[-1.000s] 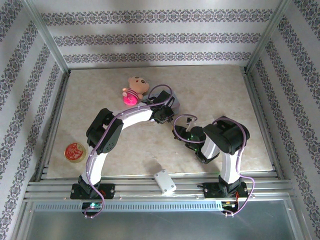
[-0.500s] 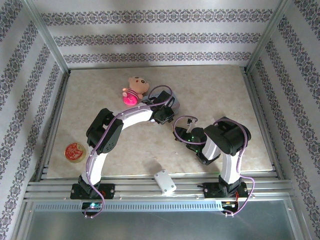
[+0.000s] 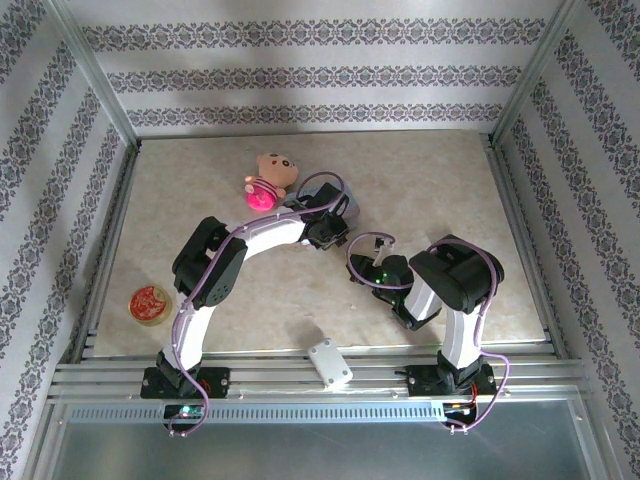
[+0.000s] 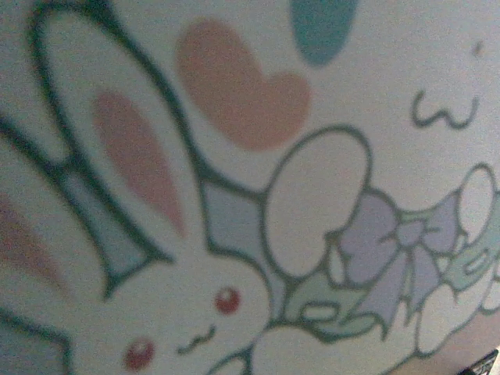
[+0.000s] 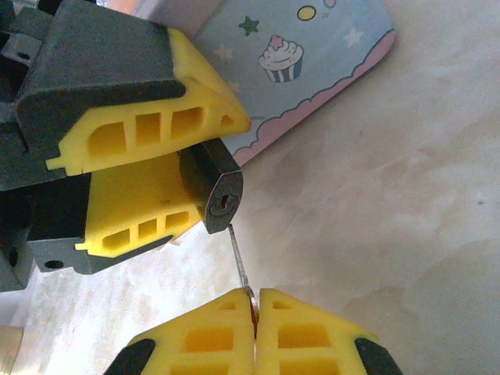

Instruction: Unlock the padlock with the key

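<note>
Pinching key (image 5: 241,262), right hand (image 5: 255,303) faces padlock (image 5: 220,195) in left hand (image 5: 209,168).

A tan plush animal (image 3: 272,168) in pink lies at eleven o'clock on the marbled desk (image 3: 450,190). A round red-patterned disc (image 3: 151,304) sits at eight o'clock and a small white box (image 3: 329,364) at six. The light-blue cartoon tin (image 5: 305,62) lies near centre.

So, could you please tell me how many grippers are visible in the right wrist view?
2. The left gripper, upper left, clamps the padlock; the right gripper, bottom centre, pinches the key.
</note>
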Robot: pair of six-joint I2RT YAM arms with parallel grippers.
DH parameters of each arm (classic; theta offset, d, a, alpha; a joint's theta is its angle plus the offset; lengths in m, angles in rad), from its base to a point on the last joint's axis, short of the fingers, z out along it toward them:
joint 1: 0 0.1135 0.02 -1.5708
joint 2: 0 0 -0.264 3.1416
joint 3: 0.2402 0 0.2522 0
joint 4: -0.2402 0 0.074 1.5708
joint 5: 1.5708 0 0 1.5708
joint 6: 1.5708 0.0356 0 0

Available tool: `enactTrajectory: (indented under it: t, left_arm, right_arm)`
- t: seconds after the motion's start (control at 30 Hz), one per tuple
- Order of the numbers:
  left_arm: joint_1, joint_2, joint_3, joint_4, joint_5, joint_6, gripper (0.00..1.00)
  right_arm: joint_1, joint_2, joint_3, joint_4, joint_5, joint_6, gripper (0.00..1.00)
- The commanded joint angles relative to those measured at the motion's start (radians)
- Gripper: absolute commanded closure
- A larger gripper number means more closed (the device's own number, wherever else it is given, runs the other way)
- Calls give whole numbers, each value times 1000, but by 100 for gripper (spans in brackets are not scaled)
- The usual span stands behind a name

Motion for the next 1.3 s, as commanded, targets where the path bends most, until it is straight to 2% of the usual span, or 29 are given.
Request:
enactTrajectory:
  t: [0.0,1.27]
  left_arm:
    - [7,-50,-9,34,16,-30,97]
    - [7,-40,-21,49,47,-39,97]
  right_arm:
    - [13,-21,-1,-1,27,-29,100]
    - [10,-68,26,-9,21,-41,100]
